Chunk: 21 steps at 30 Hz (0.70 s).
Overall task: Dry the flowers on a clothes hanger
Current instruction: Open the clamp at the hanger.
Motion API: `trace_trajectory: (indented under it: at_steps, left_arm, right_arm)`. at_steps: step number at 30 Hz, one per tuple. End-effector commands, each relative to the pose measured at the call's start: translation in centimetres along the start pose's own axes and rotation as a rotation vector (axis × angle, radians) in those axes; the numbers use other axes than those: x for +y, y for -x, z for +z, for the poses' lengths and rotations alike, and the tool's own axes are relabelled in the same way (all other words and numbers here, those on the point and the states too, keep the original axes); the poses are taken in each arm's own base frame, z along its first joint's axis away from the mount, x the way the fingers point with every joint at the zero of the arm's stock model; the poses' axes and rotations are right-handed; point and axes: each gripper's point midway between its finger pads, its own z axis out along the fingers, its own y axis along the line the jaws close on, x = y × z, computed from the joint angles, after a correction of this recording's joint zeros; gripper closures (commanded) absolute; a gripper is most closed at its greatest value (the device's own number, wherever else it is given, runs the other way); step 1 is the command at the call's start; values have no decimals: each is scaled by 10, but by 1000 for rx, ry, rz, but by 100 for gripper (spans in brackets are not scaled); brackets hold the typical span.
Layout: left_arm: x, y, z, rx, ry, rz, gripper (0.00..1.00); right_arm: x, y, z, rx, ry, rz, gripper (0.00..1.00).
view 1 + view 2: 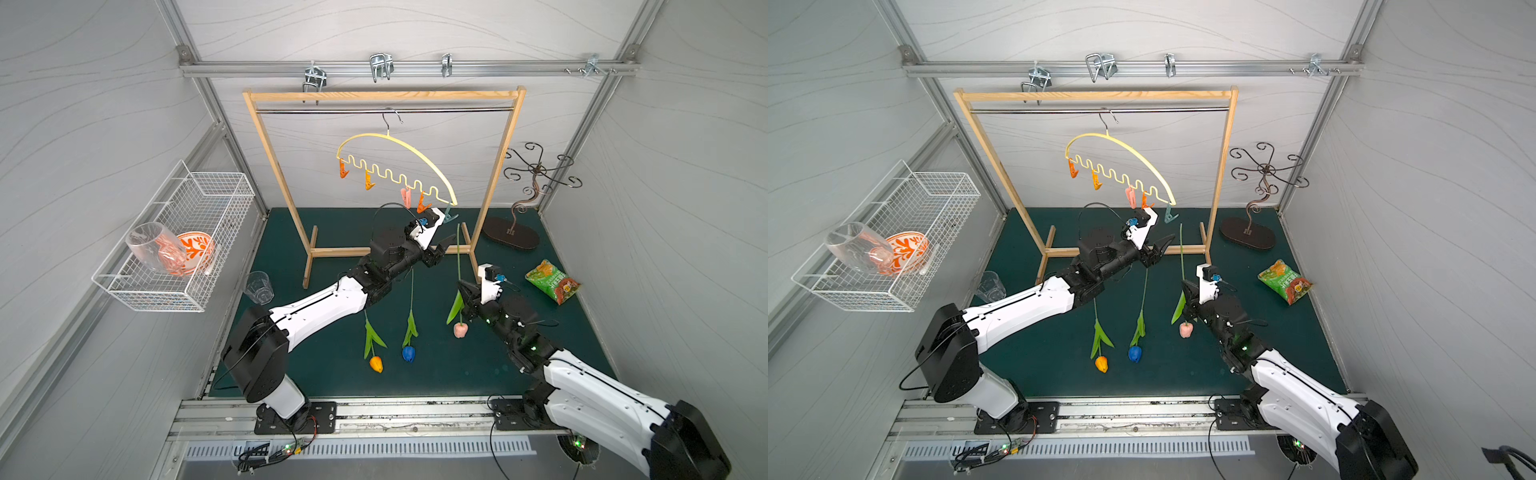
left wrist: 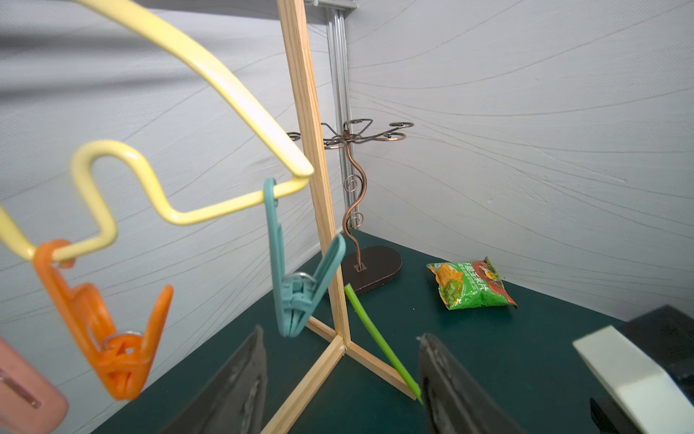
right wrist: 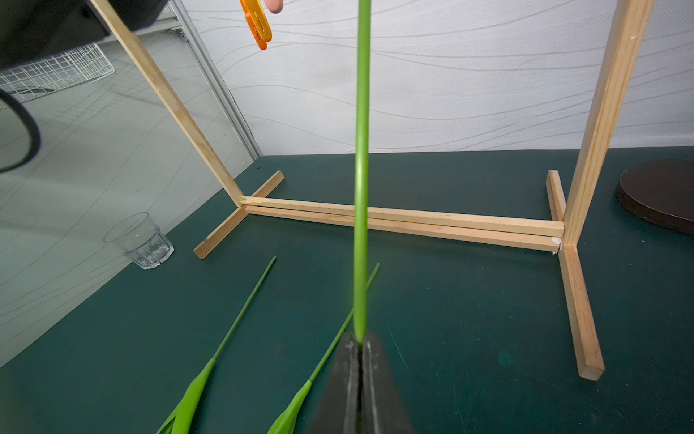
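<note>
The left arm reaches from its base at the front of the table [image 1: 332, 374] up and forward under the wooden rack [image 1: 382, 95]. Its left tool [image 1: 442, 247] is raised just below the low end of the tilted clothes hanger [image 1: 388, 136], which hangs by its hook from the rack's metal rod. In the left wrist view the left tool [image 2: 341, 334] has its jaws spread wide with nothing clamped. It sits under the teal clothespin [image 2: 296, 285] and clear of it. The right arm bends in from the front right, forearm angled upward. The right tool [image 1: 462, 286] is pinched tight on the stem of the pink tulip [image 1: 460, 329]. The stem stands upright toward the teal clothespin and the head hangs down beside the wrist, above the table. The right wrist view shows the right tool [image 3: 358, 342] with both fingers pressed together on that stem, but the pink head is out of its frame. The stem's upper end shows in the left wrist view close to one finger; whether they touch is unclear. The orange tulip [image 1: 376, 364] and blue tulip [image 1: 409, 354] lie on the table between the arms, heads toward the front. The left forearm covers the upper end of the orange one's stem. A pink clothespin [image 2: 22, 394] is cut off at the edge of the left wrist view, and the nearest pins there are blurred.
</note>
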Motion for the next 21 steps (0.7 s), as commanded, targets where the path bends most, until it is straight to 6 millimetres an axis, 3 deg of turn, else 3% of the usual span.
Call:
trace_trajectory:
  at_steps: [1, 21]
  left_arm:
    - [12, 32, 7, -99, 35, 16, 32]
    - [24, 43, 22, -123, 62, 10, 26]
  right_arm:
    - [1, 11, -2, -44, 10, 5, 100]
    - [2, 10, 0, -38, 16, 0, 100]
